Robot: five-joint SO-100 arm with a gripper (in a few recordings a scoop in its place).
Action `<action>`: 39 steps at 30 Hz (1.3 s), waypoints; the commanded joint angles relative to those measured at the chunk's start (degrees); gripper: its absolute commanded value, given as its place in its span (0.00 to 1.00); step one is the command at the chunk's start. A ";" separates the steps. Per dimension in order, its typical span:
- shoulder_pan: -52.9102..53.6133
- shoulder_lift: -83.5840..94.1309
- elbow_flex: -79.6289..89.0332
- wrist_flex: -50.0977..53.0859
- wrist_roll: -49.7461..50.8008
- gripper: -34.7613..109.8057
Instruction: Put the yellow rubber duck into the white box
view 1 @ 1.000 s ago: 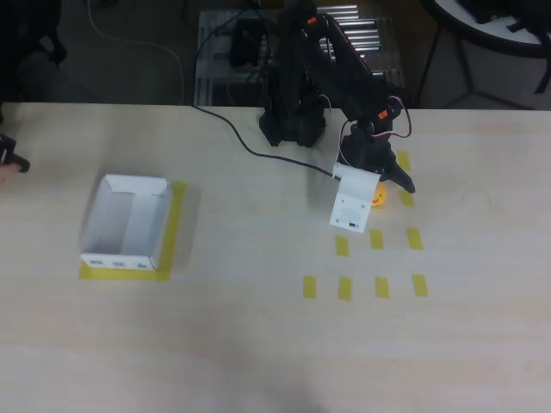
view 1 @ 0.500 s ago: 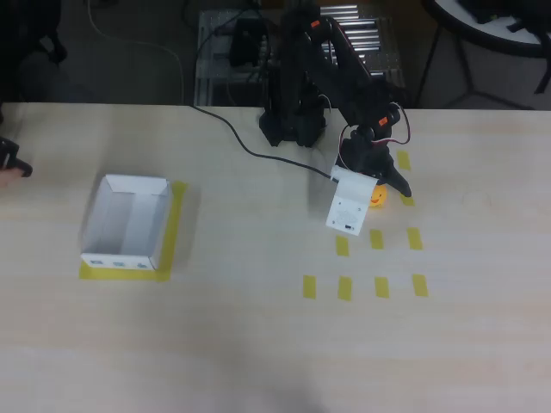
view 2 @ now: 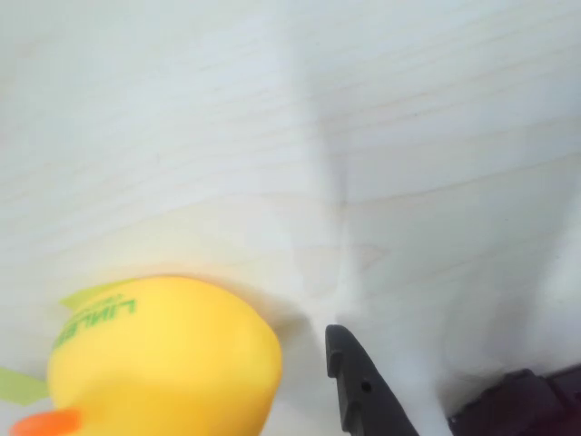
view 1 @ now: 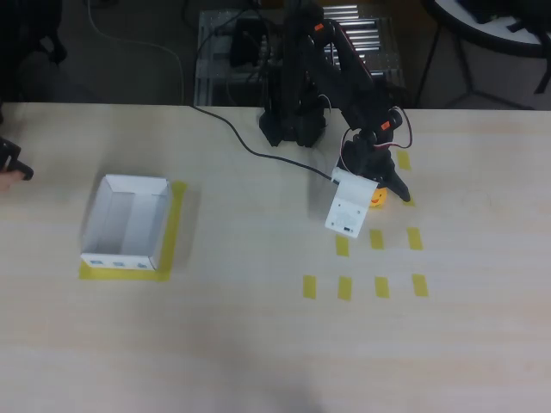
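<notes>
Smooth, seemingly rubbery yellow rubber duck (view 2: 163, 363); pale matt wood-grain table (view 2: 363, 136).

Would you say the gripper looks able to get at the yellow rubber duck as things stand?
Probably yes: the gripper sits right at the yellow rubber duck, one black finger beside it with a small gap, nothing between them.
</notes>
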 commanded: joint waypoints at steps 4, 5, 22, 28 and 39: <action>-1.49 0.35 -6.86 0.97 1.23 0.64; -1.58 0.09 -7.12 0.97 1.41 0.63; -2.72 -1.76 -6.77 -0.88 1.85 0.25; -3.16 -2.02 -6.86 -0.88 1.93 0.24; 0.62 0.88 -12.04 0.70 6.42 0.24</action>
